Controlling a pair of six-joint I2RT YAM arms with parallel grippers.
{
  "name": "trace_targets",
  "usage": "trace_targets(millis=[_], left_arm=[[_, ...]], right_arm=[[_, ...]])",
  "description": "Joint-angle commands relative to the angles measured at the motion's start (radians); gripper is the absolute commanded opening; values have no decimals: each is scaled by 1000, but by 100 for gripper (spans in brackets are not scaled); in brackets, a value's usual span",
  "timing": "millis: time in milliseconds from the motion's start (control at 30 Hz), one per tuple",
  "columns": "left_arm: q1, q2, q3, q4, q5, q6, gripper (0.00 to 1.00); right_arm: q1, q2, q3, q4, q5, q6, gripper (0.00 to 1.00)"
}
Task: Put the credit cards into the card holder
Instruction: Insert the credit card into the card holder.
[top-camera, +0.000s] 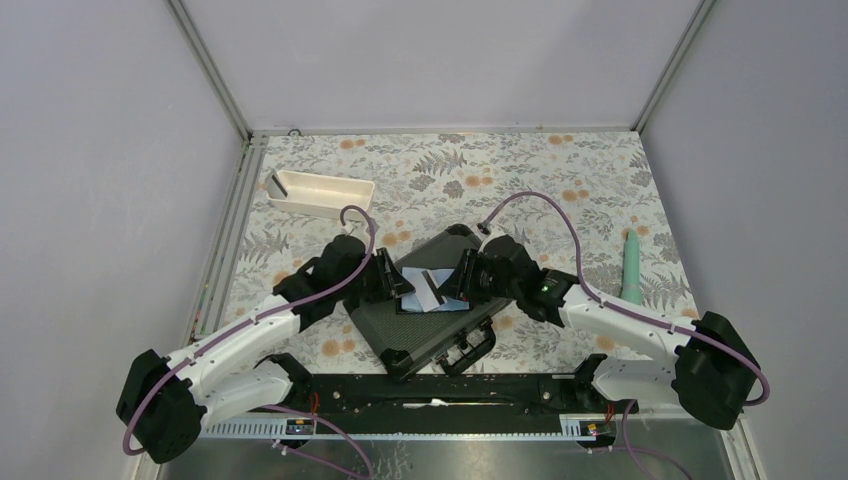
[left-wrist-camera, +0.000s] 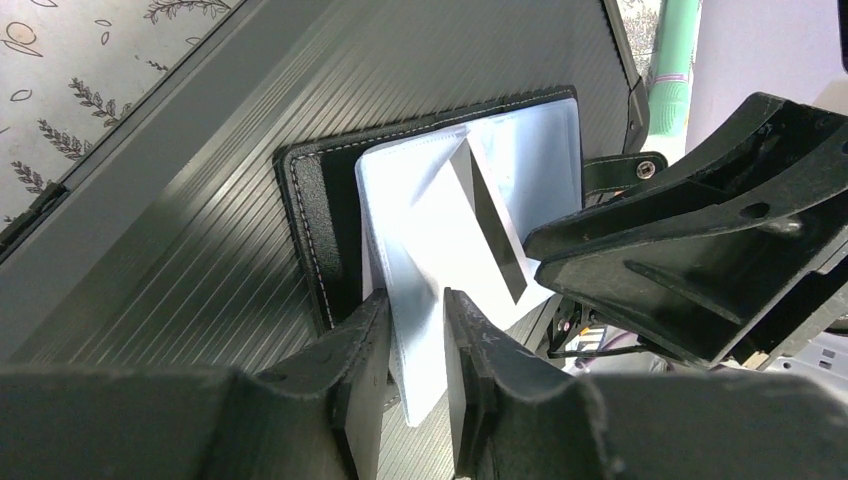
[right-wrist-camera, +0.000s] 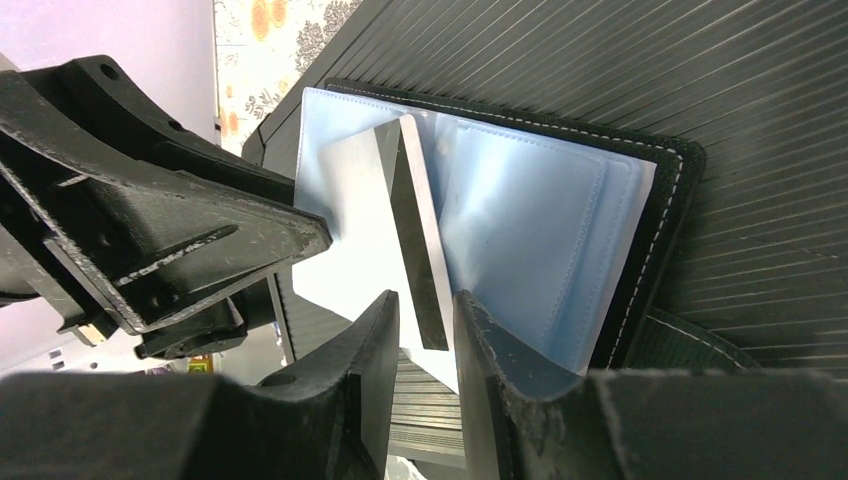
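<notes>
On the flowered worktop (top-camera: 560, 180) sits a black case (top-camera: 400, 325), where the card holder (left-wrist-camera: 320, 230) lies open, its pale pocket leaf (left-wrist-camera: 420, 240) pinched by the left gripper (left-wrist-camera: 415, 330), apparently to spread the slot for the striped credit card (right-wrist-camera: 415, 240) clamped edge-on in the right gripper (right-wrist-camera: 425, 335).

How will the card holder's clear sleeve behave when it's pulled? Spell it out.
Probably floppy: the sleeve curves up from the card holder into the left gripper. Likely light, since that lift leaves the holder flat on the hard case. Its glossy plastic may be slippery.
</notes>
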Motion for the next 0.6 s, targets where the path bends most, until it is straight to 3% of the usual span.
trace_targets(millis=[0, 567], left_arm=[[-15, -12, -16, 71, 20, -24, 27], [-18, -18, -120, 268, 41, -154, 26]], right_arm=[[18, 6, -26, 53, -28, 49, 33], [24, -5, -74, 98, -14, 88, 33]])
